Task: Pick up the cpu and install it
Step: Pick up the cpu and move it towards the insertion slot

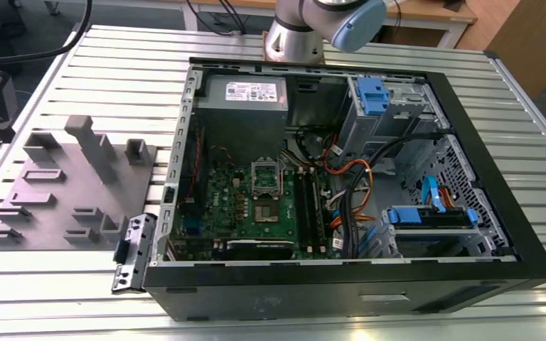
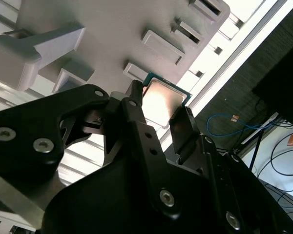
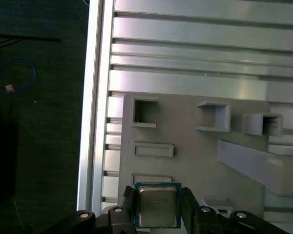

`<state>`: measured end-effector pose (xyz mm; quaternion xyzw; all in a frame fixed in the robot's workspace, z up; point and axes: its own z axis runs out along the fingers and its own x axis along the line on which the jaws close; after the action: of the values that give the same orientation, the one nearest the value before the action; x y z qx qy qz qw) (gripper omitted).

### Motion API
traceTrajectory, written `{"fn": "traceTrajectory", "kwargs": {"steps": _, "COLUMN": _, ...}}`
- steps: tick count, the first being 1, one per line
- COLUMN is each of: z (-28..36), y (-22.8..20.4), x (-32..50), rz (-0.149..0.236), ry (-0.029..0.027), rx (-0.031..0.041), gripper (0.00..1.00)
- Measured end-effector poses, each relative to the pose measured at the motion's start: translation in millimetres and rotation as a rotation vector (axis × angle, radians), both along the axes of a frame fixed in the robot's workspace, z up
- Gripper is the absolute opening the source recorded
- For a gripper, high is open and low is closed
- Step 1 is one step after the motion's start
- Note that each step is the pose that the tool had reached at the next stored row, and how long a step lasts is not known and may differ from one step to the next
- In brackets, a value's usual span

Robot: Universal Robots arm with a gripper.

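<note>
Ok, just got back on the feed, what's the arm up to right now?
The arm's pincer is closed on the small silver-topped chip, a finger against each of two opposite edges, right over the grey holder plate. The chip has left the plate. The open computer case lies to the exterior view's right of that plate, and the socket on its green board looks empty.
</note>
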<state>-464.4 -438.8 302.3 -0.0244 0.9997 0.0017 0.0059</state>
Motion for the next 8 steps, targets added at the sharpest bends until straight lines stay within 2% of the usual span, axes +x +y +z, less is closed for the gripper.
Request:
{"fn": "traceTrajectory", "kwargs": {"steps": 4, "z": 0.8, "y": 0.0, "x": 0.0, "rz": 0.0, "ry": -0.0007, "rx": 0.0004, "gripper": 0.47}}
{"fn": "traceTrajectory", "kwargs": {"steps": 8, "z": 8.1, "y": 0.0, "x": 0.0, "rz": 0.0, "ry": -0.0004, "rx": 0.0003, "gripper": 0.47}}
